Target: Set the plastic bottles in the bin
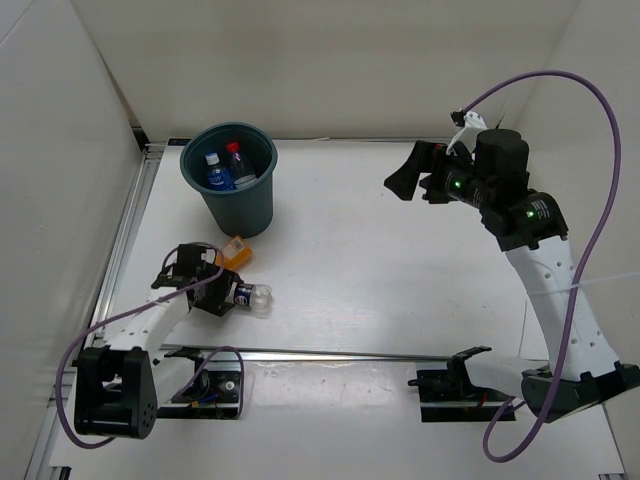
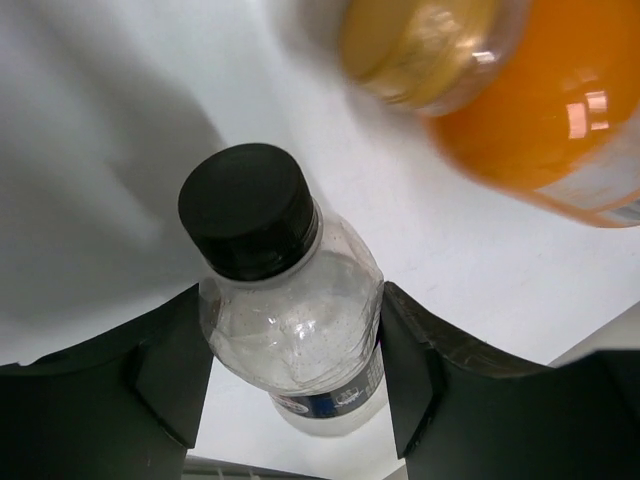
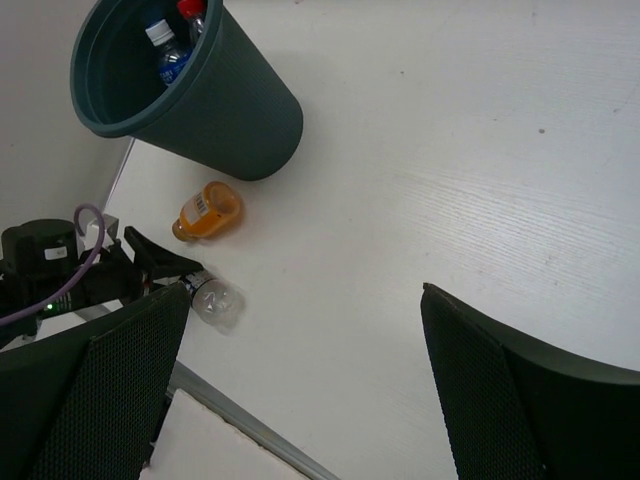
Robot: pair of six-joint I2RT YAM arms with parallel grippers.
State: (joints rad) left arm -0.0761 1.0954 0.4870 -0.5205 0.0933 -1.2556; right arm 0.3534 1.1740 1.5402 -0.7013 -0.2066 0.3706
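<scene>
Left gripper [image 2: 292, 360] clamps the clear black-capped bottle [image 2: 285, 300], which lies on the white table [image 1: 400, 290]; the orange bottle [image 1: 234, 250] lies just beside it; the red-capped bottle [image 1: 234, 152] and white-capped bottle [image 1: 214, 165] sit inside the teal bin [image 1: 245, 205] near the far-left corner; the right gripper [image 3: 302, 300] hangs spread wide above the tabletop; plain white walls [image 1: 60, 150] enclose everything.

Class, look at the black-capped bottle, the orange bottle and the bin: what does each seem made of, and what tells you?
The black-capped bottle is probably thin clear plastic: see-through, crinkled wall, matte cap. The orange bottle is likely glossy plastic: bright highlights on it. The bin seems moulded plastic: dark teal, dull sheen, rolled rim.
</scene>
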